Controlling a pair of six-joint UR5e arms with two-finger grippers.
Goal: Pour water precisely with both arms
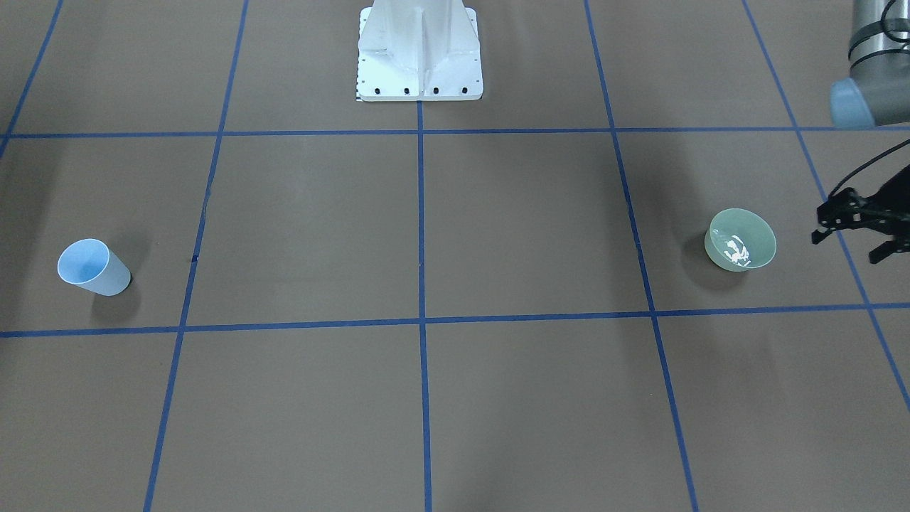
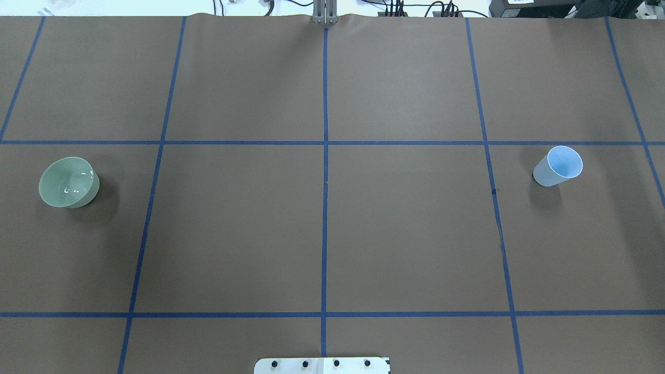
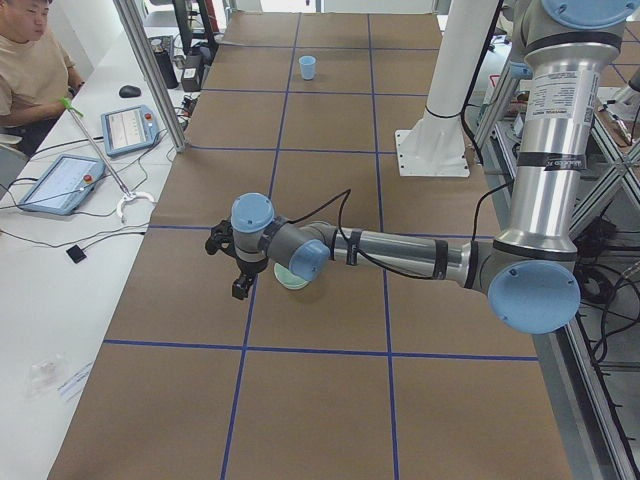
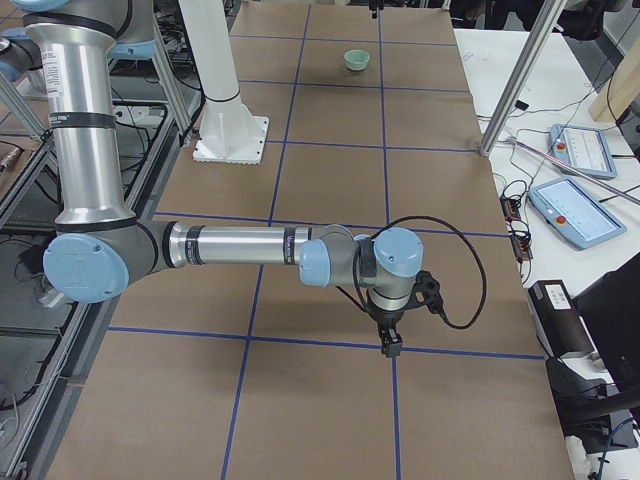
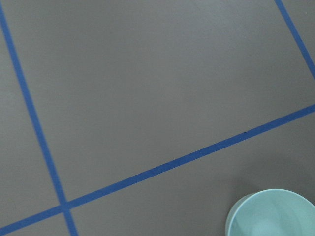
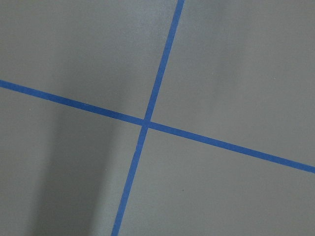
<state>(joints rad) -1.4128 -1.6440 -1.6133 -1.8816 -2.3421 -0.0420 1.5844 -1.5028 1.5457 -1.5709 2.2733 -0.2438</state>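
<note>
Flat grey-brown table surface (image 6: pixel 236 64) fills the whole view, with no gripper parts or objects showing. One blue tape line (image 6: pixel 165 54) runs from the top edge at 1 o'clock down to the bottom edge at 7 o'clock, and a second blue tape line (image 6: pixel 231 146) runs from the left edge at 10 o'clock to the right edge at 4 o'clock; their crossing (image 6: pixel 146 122) sits just left of centre. A soft darker shadow (image 6: pixel 64 187) covers the surface toward 7 to 8 o'clock.
</note>
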